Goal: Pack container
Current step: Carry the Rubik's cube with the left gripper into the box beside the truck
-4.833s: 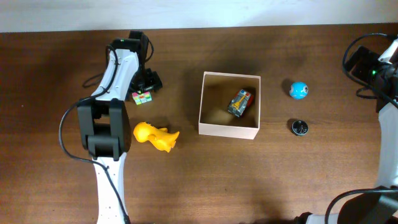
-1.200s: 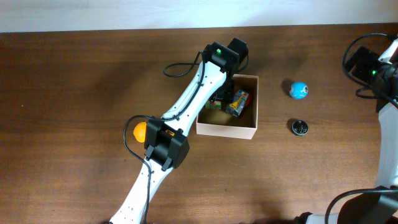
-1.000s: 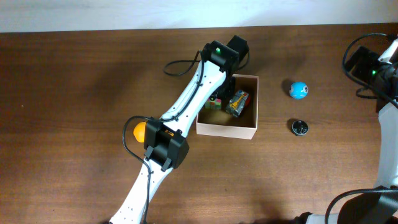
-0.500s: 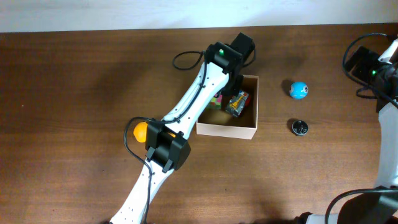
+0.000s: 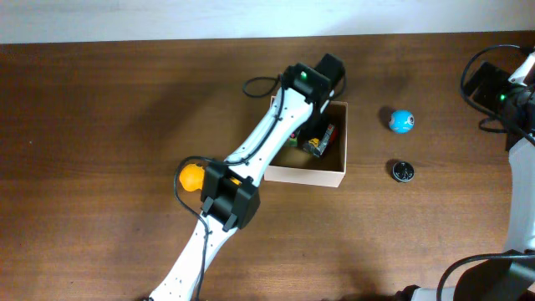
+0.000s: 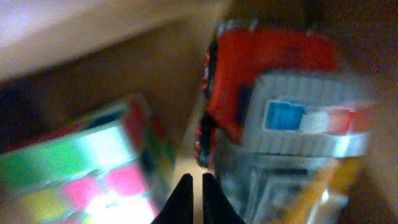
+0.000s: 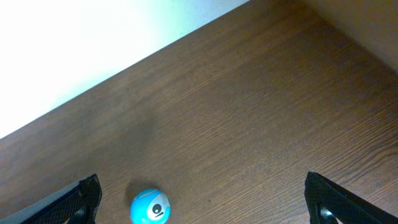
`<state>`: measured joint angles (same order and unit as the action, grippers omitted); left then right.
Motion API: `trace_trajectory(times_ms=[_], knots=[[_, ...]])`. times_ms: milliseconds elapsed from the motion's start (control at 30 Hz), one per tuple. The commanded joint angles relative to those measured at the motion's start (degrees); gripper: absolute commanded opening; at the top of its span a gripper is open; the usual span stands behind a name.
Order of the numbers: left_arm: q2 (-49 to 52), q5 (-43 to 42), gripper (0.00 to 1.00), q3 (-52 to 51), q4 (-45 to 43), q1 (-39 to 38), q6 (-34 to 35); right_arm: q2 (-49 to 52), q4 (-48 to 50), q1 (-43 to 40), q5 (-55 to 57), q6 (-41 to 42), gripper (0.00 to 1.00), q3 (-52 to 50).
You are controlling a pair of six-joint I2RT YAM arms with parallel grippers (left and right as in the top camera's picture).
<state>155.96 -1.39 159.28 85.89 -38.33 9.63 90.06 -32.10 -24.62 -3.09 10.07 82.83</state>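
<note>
Container just right of table centre: the multicoloured cube, out on the table at 9 o'clock 4.8 seconds ago, now lies inside beside the toy truck. The left gripper has let go, its jaws a narrow, empty slit. That makes 2 toys packed. The right gripper is spread wide at 3 o'clock.
</note>
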Motion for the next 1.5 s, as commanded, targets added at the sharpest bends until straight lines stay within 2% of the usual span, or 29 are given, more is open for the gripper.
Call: trace_trajectory(times_ms=[0, 300, 367, 467, 600, 867, 1033, 1167, 1233, 1300, 1367, 1467], knots=[[2.9, -3.6, 0.08, 0.9, 0.0, -0.3, -3.1, 0.1, 0.2, -0.2, -0.2, -0.6, 0.99, 1.2], [3.0, -4.4, 0.03, 1.0, 0.1, -0.9, -2.9, 0.1, 0.2, -0.2, -0.2, -0.6, 0.99, 1.2], [3.0, -0.7, 0.02, 1.0, 1.3, -0.9, -1.4, 0.1, 0.2, -0.2, -0.2, -0.6, 0.99, 1.2], [3.0, 7.8, 0.02, 1.0, 4.8, -0.9, 5.9, 0.1, 0.2, -0.2, -0.2, -0.6, 0.99, 1.2], [3.0, 12.0, 0.03, 1.0, 6.4, -0.9, 10.0, 0.1, 0.2, -0.2, -0.2, -0.6, 0.99, 1.2], [2.9, 12.2, 0.03, 1.6, 5.0, -0.9, 10.0, 0.1, 0.2, -0.2, -0.2, -0.6, 0.99, 1.2], [2.3, 6.7, 0.04, 5.0, 5.5, -0.9, 6.9, 0.1, 0.2, -0.2, -0.2, -0.6, 0.99, 1.2], [0.4, 4.0, 0.21, 8.1, 7.3, -0.8, 5.2, 0.1, 0.2, -0.2, -0.2, -0.6, 0.99, 1.2], [-1.0, 4.1, 0.36, 9.5, 8.6, -0.8, 5.3, 0.1, 0.2, -0.2, -0.2, -0.6, 0.99, 1.2], [-2.7, 4.1, 0.46, 10.7, 9.7, -0.9, 5.3, 0.1, 0.2, -0.2, -0.2, -0.6, 0.99, 1.2], [-5.4, 4.2, 0.52, 11.4, 10.4, -0.7, 5.3, 0.1, 0.2, -0.2, -0.2, -0.6, 0.99, 1.2], [-9.1, 5.2, 0.54, 11.6, 10.8, 0.0, 5.3, 0.1, 0.2, -0.2, -0.2, -0.6, 0.99, 1.2]])
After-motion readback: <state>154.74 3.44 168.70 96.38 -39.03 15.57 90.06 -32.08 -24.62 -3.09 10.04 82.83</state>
